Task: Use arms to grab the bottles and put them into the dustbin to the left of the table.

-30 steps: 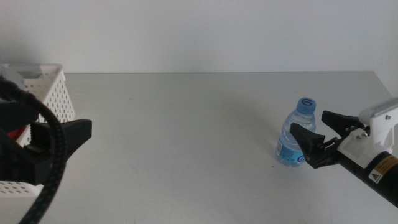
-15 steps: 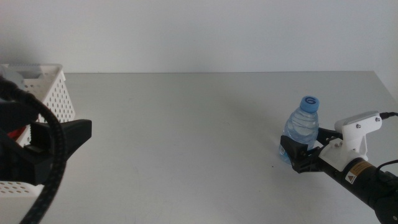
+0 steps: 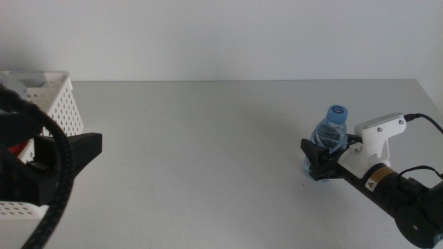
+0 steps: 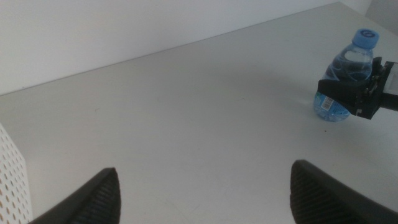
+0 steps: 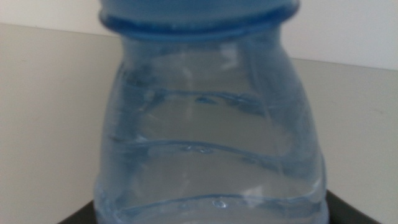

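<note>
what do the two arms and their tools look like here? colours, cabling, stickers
The left tool is angular matte black, with a thick braided black cable looped past it. The right tool has dark jaws on a white plastic housing, then a black arm segment carrying a yellow warning sticker and thin black wires.

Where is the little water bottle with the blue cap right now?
In the middle view the water bottle stands upright on the table's right side, between the jaws of the right tool, far from the white basket at the left.

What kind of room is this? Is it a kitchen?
Probably not a kitchen. It looks like a robot test bench: a bare grey table against a blank white wall, two black robot grippers, a water bottle and a white basket.
</note>
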Controlling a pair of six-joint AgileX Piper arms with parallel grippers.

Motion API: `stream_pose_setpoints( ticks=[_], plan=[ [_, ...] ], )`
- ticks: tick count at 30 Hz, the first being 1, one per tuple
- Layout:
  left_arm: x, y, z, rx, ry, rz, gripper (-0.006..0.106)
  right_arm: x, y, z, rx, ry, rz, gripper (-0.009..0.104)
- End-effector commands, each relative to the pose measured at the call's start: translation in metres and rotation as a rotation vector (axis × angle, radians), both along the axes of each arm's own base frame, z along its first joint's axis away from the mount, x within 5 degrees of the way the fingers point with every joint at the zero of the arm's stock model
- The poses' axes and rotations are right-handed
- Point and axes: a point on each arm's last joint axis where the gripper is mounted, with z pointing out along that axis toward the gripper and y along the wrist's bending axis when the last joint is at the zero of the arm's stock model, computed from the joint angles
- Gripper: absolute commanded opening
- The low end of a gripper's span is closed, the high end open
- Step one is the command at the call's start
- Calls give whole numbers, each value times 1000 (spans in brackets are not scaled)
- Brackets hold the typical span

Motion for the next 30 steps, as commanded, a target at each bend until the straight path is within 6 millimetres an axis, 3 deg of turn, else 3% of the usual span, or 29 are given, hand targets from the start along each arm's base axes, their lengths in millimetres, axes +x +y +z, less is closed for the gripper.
stream_pose_setpoints(
  ticks=[1,9,17,23,30],
  plan=[
    [1,-1,15,-59,-83,6,94,8,11,31,72,-184,38,-1],
    [1,-1,15,-59,-83,6,94,41,67,79,127,-322,266,-1],
    [1,-1,15,-59,-83,6,94,78,141,112,48,-241,436,-1],
    [1,-1,15,-59,-83,6,94,94,175,111,117,-239,480,-1],
    [1,-1,15,-59,-83,6,94,95,200,84,130,-204,532,-1]
  ],
)
